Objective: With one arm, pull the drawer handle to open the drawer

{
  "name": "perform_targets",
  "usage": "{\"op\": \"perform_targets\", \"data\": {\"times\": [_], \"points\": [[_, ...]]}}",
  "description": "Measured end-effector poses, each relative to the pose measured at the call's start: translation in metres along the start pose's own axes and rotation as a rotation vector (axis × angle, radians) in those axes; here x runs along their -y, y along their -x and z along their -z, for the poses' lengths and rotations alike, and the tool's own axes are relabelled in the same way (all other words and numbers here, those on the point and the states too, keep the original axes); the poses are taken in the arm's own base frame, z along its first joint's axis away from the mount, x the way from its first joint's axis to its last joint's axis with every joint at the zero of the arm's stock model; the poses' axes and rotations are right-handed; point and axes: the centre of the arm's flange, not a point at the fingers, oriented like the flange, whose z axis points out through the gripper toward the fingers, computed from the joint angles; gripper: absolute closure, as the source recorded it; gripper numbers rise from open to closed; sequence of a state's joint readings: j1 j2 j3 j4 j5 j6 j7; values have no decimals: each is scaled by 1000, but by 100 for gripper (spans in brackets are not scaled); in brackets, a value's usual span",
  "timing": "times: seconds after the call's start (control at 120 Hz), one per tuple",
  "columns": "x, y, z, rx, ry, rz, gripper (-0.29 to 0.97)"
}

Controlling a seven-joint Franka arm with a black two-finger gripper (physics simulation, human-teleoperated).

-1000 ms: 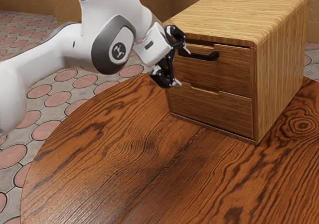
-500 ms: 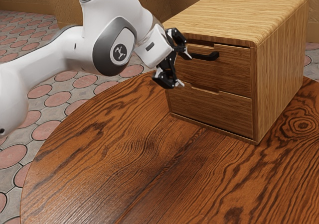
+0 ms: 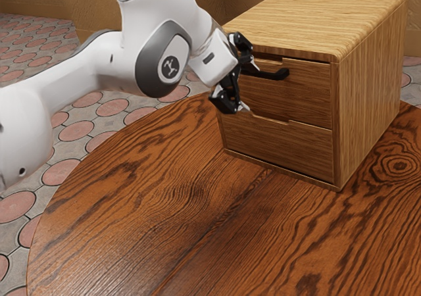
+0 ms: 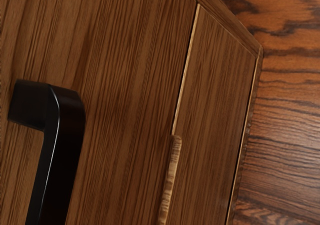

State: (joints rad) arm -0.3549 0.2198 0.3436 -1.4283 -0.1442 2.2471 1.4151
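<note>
Spread wide, the black gripper (image 3: 237,75) stands open at the front of a light wooden cabinet (image 3: 322,16), its two fingers (image 3: 229,101) set one above the other and touching nothing between them that I can make out. It hangs at the end of the drawer handle (image 3: 268,74) nearer the exterior view's left, close against the cabinet's front corner. The upper finger sits about level with the handle's end and the lower one reaches down toward the seam between the two drawers. Whether either finger touches the handle cannot be told. The handle is a slim black bar mounted across the upper part of the top drawer (image 3: 296,92), and that drawer's front lies about level with the front of the lower drawer (image 3: 283,145) beneath it, with no clear gap pulled out. The white arm (image 3: 131,52) comes in from the exterior view's left, over a round dark wooden table (image 3: 197,230) on which the cabinet stands, with a floor (image 3: 39,59) of reddish round tiles beyond. In the wrist view, the handle's black bent end (image 4: 52,150) stands off the top drawer's grained front (image 4: 125,75), the narrow seam to the lower drawer (image 4: 215,125) runs beside it, and a pale wooden lip (image 4: 170,185) sits on that seam, with the table (image 4: 290,110) past the cabinet's edge.
</note>
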Motion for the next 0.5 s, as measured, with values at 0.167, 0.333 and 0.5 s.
{"op": "perform_targets", "data": {"times": [0.167, 0.333, 0.5], "points": [[-1, 0, -3, 2, 3, 3, -3], [-2, 1, -7, 4, 11, 6, -13], [-3, 2, -10, -3, 18, 16, -12]]}}
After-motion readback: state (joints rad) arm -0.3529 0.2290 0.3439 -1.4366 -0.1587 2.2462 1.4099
